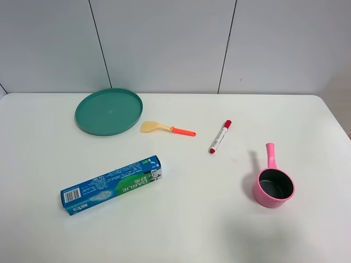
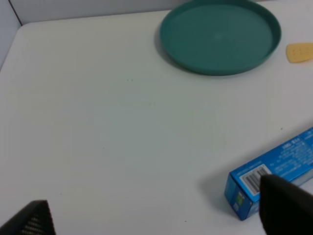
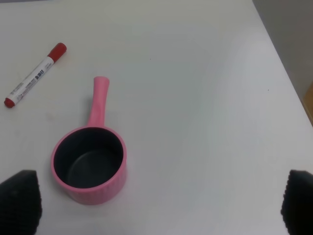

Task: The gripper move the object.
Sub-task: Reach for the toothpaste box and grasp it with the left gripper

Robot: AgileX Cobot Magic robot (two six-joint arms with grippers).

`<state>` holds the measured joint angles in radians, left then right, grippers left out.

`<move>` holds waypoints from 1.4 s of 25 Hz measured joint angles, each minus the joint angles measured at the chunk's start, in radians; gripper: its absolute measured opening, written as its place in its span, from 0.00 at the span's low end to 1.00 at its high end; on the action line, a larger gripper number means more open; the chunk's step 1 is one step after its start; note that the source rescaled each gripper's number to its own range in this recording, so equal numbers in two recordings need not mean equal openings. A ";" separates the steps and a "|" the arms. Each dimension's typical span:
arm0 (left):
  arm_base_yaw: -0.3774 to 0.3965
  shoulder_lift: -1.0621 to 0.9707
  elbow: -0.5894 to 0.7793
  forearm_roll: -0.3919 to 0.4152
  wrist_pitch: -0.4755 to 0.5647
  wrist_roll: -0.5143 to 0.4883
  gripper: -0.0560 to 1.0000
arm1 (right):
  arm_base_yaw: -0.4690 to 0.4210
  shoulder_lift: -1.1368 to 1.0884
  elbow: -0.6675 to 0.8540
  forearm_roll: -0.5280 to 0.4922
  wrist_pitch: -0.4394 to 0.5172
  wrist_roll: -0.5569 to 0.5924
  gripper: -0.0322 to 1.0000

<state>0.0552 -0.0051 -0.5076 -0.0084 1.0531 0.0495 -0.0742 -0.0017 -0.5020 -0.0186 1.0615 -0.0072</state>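
Observation:
The blue-and-green "DARLIE" toothpaste carton (image 1: 111,184) lies flat on the white table (image 1: 181,230), front left, barcode end toward the left. Its barcode end shows in the left wrist view (image 2: 271,176), beside one dark fingertip (image 2: 286,208). My left gripper (image 2: 161,218) is open and empty above the table, apart from the carton. My right gripper (image 3: 159,203) is open and empty above the table near a pink pot. Neither arm shows in the exterior high view.
A green plate (image 1: 108,111) sits at the back left. A yellow spatula with an orange handle (image 1: 164,129) and a red-capped white marker (image 1: 220,136) lie mid-table. A pink saucepan (image 1: 272,186) stands at the right and shows in the right wrist view (image 3: 90,164).

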 joint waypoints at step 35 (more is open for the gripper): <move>0.000 0.666 -0.168 -0.267 -0.076 0.606 0.73 | 0.000 0.000 0.000 0.000 0.000 0.000 1.00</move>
<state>0.0552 0.6611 -0.6761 -0.2752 0.9769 0.6558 -0.0742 -0.0017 -0.5020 -0.0186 1.0615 -0.0072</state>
